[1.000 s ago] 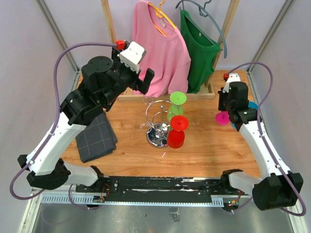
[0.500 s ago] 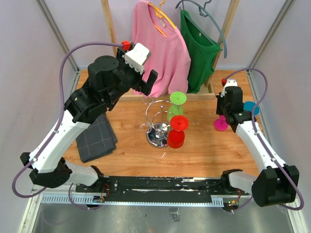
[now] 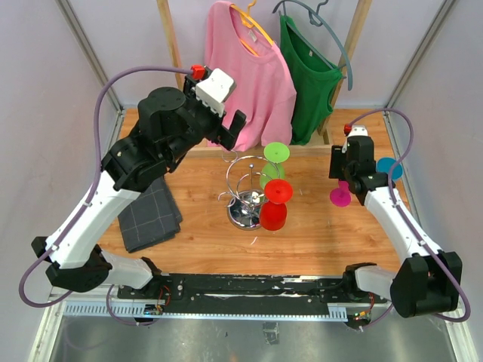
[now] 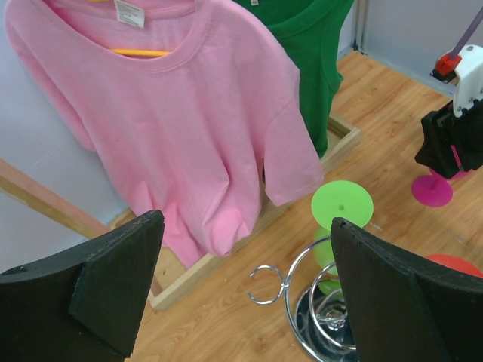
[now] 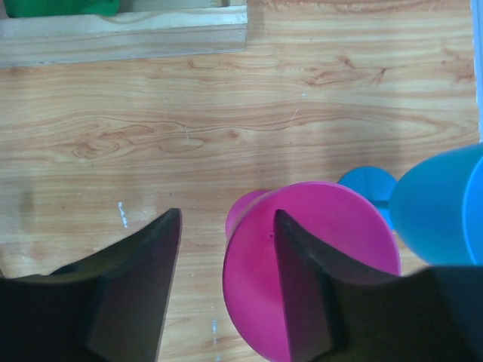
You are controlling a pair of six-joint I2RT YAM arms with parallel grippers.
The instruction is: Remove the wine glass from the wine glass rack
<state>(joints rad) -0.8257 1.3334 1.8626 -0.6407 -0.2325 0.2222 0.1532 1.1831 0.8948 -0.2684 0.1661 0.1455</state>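
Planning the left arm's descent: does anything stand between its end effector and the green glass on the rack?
Nothing visible does. The open left end effector looks down on the green glass through air. The pink shirt hangs beside that line and a curled arm of the rack sits next to the glass, neither across it.
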